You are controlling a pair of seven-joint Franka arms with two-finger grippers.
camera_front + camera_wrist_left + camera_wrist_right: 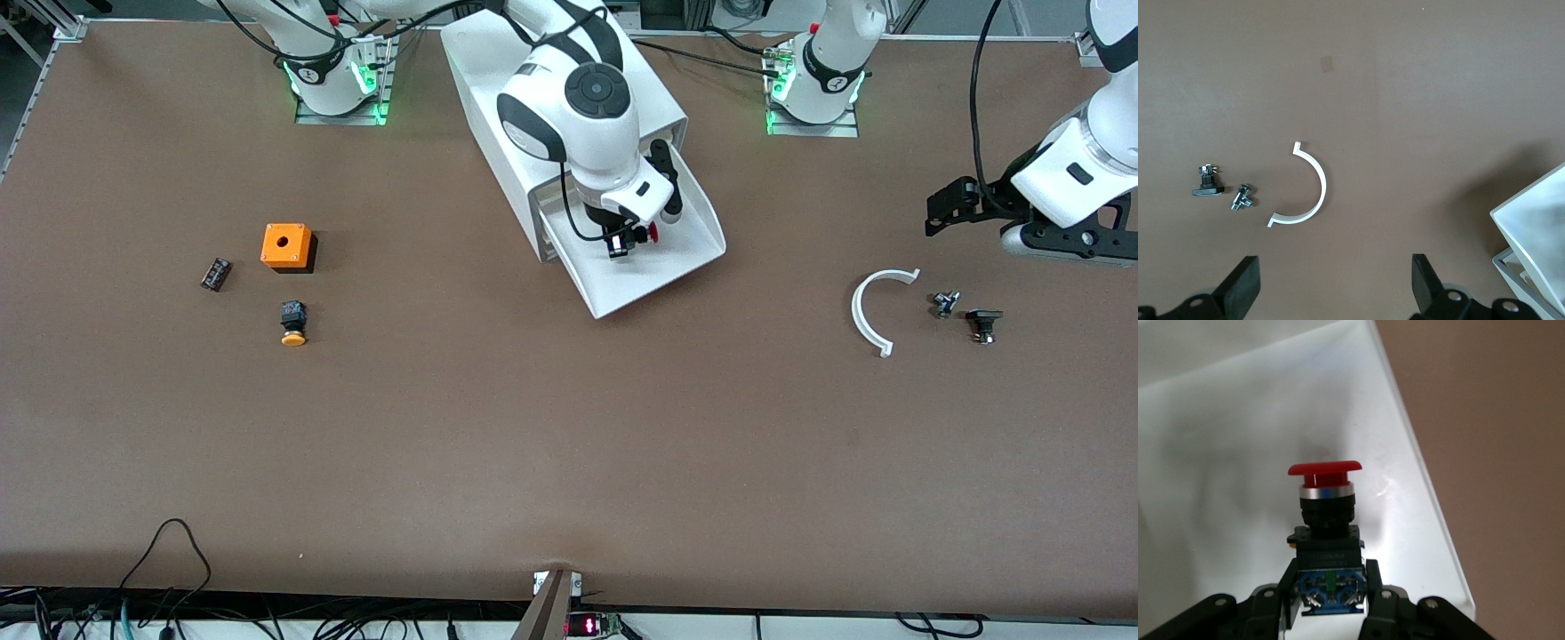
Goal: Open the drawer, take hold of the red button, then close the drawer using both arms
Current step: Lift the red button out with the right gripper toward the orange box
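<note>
The white cabinet [484,80] stands at the robots' edge of the table, and its top drawer [662,283] is pulled out toward the front camera. Reaching down into this drawer [1218,440], my right gripper [621,242] [1330,587] is shut on the black body of the button [1326,520]. The button's red cap [653,233] points away from the gripper, and its blue terminal end sits between the fingers. My left gripper [944,209] [1333,273] hangs open and holds nothing, above bare table toward the left arm's end. A corner of the drawer [1538,220] shows in the left wrist view.
An orange box with a hole [286,245], a yellow-capped button [293,324] and a small black part [215,273] lie toward the right arm's end. A white curved strip [876,311] [1308,190], a small metal fitting [944,304] and a black part [983,324] lie below the left gripper.
</note>
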